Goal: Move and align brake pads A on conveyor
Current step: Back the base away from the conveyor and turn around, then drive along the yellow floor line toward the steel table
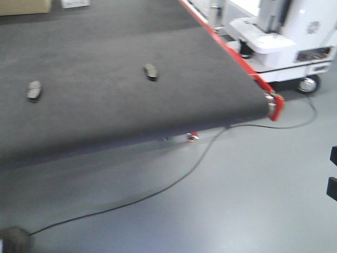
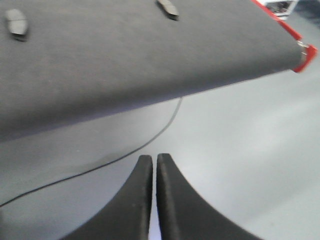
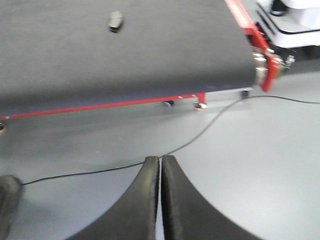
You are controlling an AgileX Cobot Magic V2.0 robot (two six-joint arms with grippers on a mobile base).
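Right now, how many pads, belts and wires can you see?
Brake pads: 2
Conveyor belt: 1
Black wire: 1
Total: 4

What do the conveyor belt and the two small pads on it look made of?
The conveyor looks like matte charcoal felt or fabric: no glare. Its edge strip seems red-painted metal, possibly plastic. The left brake pad and right brake pad look dull grey, maybe composite; too blurred to confirm.
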